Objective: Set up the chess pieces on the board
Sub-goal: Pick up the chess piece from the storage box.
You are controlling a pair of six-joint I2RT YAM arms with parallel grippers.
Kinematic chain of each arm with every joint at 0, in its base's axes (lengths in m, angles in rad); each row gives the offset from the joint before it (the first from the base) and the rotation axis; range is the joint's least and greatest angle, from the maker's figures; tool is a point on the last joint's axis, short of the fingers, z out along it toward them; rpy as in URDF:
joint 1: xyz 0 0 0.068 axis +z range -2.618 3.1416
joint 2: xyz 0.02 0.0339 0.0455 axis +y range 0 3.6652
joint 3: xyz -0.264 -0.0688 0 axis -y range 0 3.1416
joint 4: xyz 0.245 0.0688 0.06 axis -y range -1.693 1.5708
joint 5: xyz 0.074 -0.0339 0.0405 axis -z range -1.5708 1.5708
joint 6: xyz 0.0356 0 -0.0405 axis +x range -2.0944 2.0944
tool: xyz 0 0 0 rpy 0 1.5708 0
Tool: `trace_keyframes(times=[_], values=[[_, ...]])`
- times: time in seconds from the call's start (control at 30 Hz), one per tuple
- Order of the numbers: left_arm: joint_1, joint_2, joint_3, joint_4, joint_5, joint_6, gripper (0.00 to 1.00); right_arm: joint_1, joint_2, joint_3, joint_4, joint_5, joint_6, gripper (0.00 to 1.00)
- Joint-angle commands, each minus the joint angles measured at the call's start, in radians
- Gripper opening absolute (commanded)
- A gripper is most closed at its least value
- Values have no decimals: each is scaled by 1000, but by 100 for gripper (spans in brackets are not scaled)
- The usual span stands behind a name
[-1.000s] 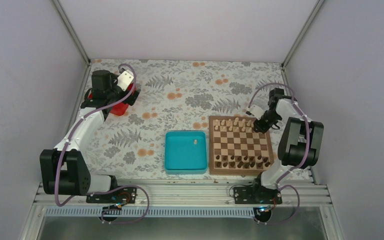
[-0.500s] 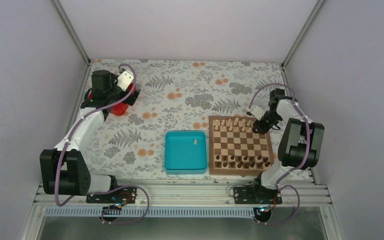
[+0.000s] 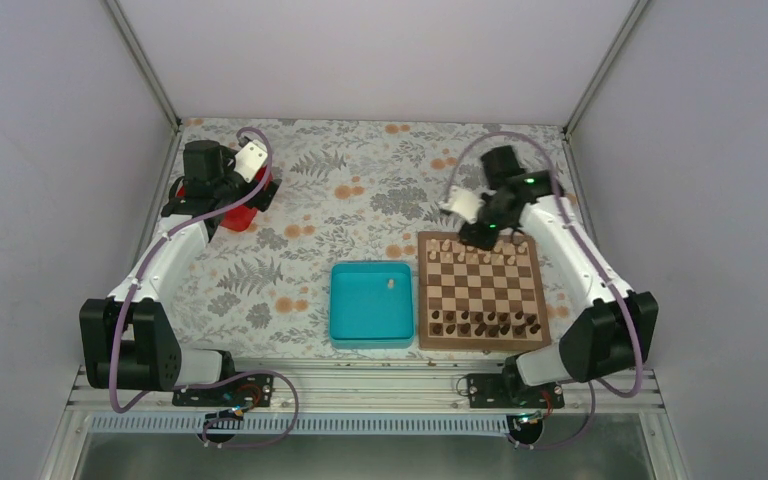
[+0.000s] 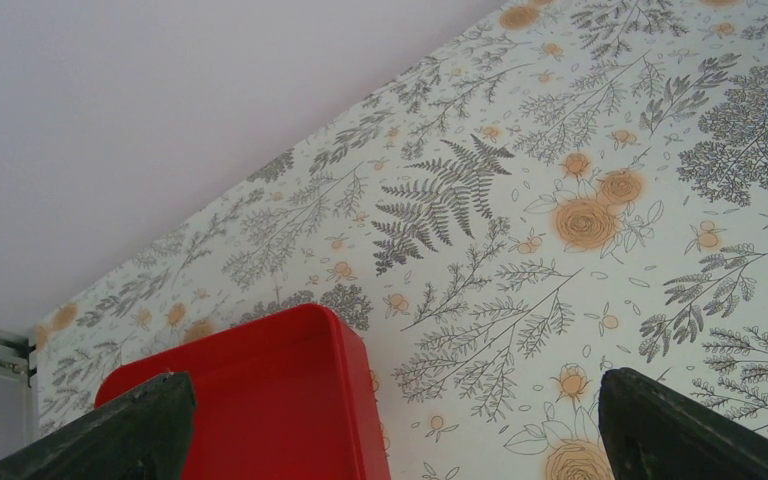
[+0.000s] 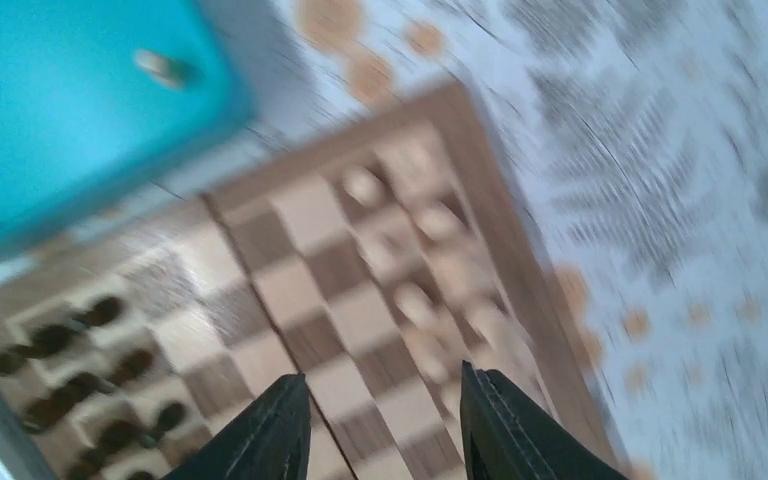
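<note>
Hovering rt claw (image 5: 385, 400) (jaws apart) — pale chess pieces (image 5: 415, 300) on board (image 5: 300, 215) below.

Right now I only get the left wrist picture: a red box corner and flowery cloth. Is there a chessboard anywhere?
Observer: Yes. The board lies to the right of a teal tray, well away from that red box.
Operator: Is every light-coloured piece on it?
Observer: No. One pale piece sits in the teal tray.
Operator: What is the other arm's claw doing?
Observer: The right gripper hangs over the far edge of the board with its jaws apart and nothing between them.
</note>
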Motion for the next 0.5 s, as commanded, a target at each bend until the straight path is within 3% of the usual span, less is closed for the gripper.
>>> trace_keyframes(times=[0.0, 0.1, 0.2, 0.47], values=[[2, -15, 0, 6, 23, 4, 100, 269, 65, 38, -44, -24, 154, 42], [1, -17, -3, 6, 23, 2, 100, 437, 149, 68, -9, -23, 184, 43], [1, -21, -7, 10, 21, 3, 100, 527, 251, 94, 13, -12, 184, 43], [2, -29, -14, 24, 5, 0, 100, 588, 416, 88, 104, 72, 130, 43]])
